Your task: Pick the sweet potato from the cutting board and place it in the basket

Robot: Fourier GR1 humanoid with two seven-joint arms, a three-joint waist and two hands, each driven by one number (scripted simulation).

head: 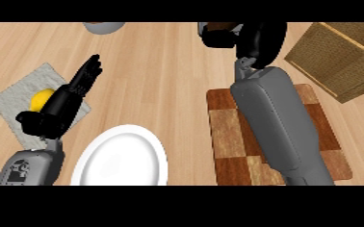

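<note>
- In the head view, your right hand, black and at the end of the long grey forearm, sits at the upper middle-right of the frame, above the far edge of the board.
- Its fingers are curled round a brown, rounded sweet potato, of which only a small part shows at the very top of the frame, between the fingers; the hand hides the rest.
- The sweet potato is therefore off the board, held above the pale wooden counter, to the left of the basket and apart from it.
- The checkered brown wooden cutting board lies at the lower right; the right forearm crosses it on a slant and covers its middle.
- The woven tan basket sits in the upper right corner, tilted in the frame, just beyond the board's upper right corner.
- Your left hand shows at the left, fingers straight and released, pointing toward the upper right and holding nothing.
- Beneath it lies a grey cloth with a yellow rounded fruit on it, partly covered by the hand.
- A round white plate rests at the lower middle-left.
- A grey rounded object is cut off by the top edge at the upper left; you cannot tell what it is.
</note>
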